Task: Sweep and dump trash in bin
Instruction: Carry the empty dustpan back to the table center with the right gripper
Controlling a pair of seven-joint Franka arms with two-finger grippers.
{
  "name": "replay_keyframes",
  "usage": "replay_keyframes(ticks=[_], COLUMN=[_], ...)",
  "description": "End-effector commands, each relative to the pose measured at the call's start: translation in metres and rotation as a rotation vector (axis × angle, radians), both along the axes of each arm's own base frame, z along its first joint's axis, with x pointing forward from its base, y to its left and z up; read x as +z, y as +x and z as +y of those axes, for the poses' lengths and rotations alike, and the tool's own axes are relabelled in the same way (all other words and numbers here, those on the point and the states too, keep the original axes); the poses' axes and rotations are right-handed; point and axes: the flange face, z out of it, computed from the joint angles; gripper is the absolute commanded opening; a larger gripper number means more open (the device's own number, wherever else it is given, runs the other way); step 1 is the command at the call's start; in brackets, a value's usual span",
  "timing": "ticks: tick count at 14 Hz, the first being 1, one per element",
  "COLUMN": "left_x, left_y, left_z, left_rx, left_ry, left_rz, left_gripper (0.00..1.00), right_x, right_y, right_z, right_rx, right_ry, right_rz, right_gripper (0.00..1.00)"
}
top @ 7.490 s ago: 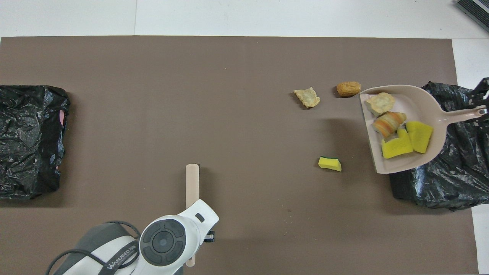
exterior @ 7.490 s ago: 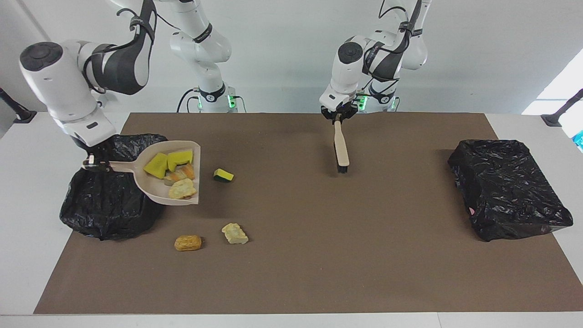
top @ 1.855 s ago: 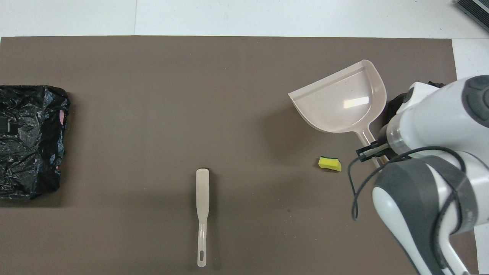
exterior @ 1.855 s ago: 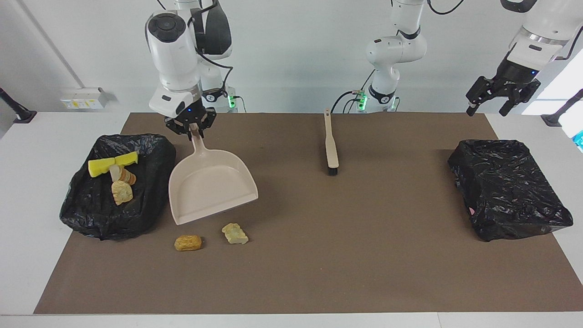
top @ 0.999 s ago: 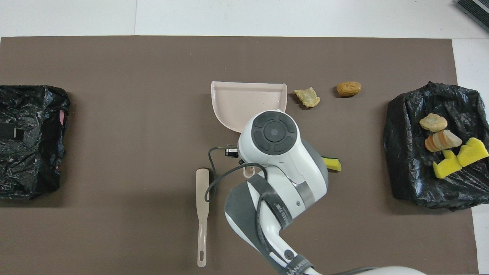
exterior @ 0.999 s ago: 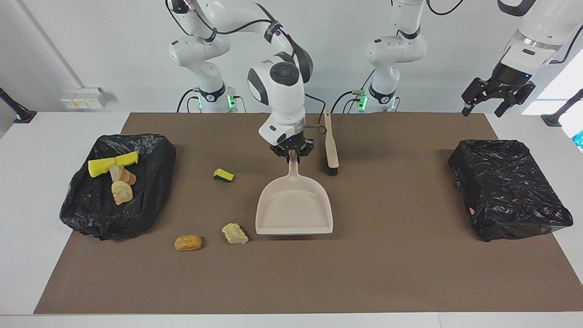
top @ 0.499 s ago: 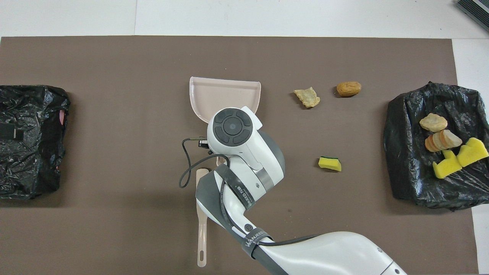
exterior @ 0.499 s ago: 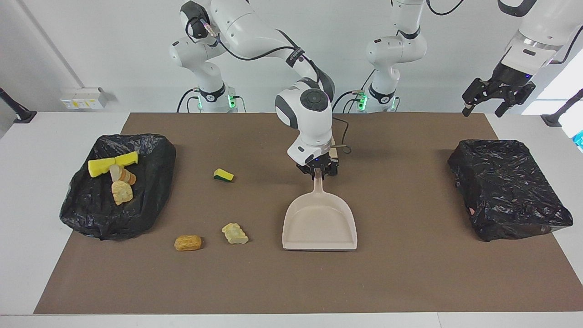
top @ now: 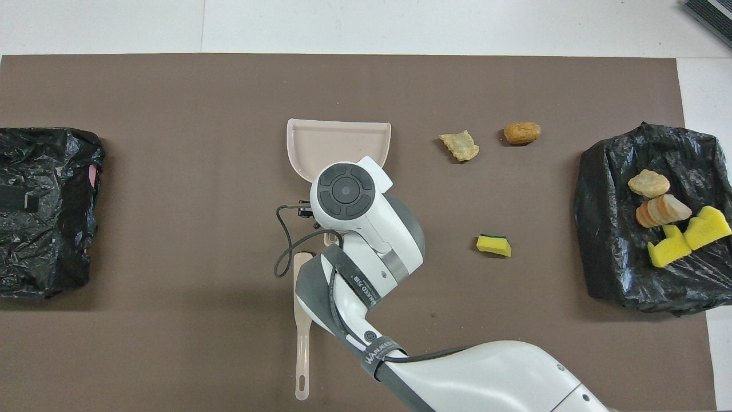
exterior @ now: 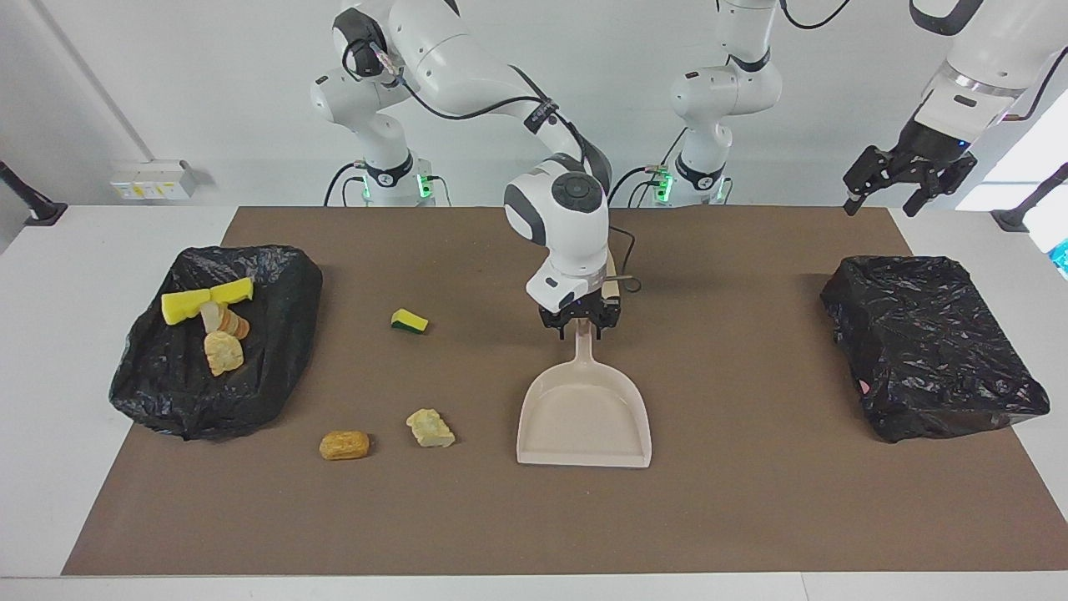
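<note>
At the right arm's end of the counter, the bin (exterior: 267, 334) holds four pieces of trash (exterior: 204, 300). An orange chunk (exterior: 344, 445), a cream chunk (exterior: 430, 427) and a yellow-green sponge (exterior: 409, 320) lie nearby. The right end effector (exterior: 580, 327) stands open astride the handle of the dustpan (exterior: 584, 417). The left end effector (exterior: 883, 200) waits open, high over the second bin (exterior: 926, 342).

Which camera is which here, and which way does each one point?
Facing view: high across the table, looking at the robots; both arms show, right claw at the dustpan handle, left claw raised over the table's edge.
Overhead view: above the robots' end, looking steeply down and forward; a tip of the left claw shows at the left edge, and the right arm, hiding the handle.
Shared, half a turn apart: dustpan, loose sponge, both black-bagged bins.
</note>
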Motion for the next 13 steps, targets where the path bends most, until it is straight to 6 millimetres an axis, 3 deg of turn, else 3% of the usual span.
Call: replay_keyframes(ticks=[1,4,7,10,13], left_x=[-0.002,-0.004,-0.01,-0.022,-0.032], left_y=[-0.005,-0.004,0.006,0.017,0.029], left_z=[0.002,-0.001,-0.017,-0.032,-0.039], left_rx=[-0.006,-0.003,-0.022,-0.048,-0.038], left_ry=[0.011,0.01,0.01,0.01,0.008], left_rz=[-0.008,-0.004,-0.033,-0.06,-0.094], left_gripper=[1.0,1.0,1.0,1.0,1.0], right_x=[0.02,0.032,0.075,0.101,0.095], right_y=[-0.001,-0.011,-0.033,-0.079,-0.132], right_z=[0.002,0.001,-0.006,-0.003,0.006], right_rx=[0.022,0.028,0.056,0.059,0.012], right_ry=[0.005,0.003,-0.009,-0.015,-0.034], right_rz=[-0.029,-0.024,0.008,0.023,0.052], right_gripper=[1.0,1.0,1.0,1.0,1.0])
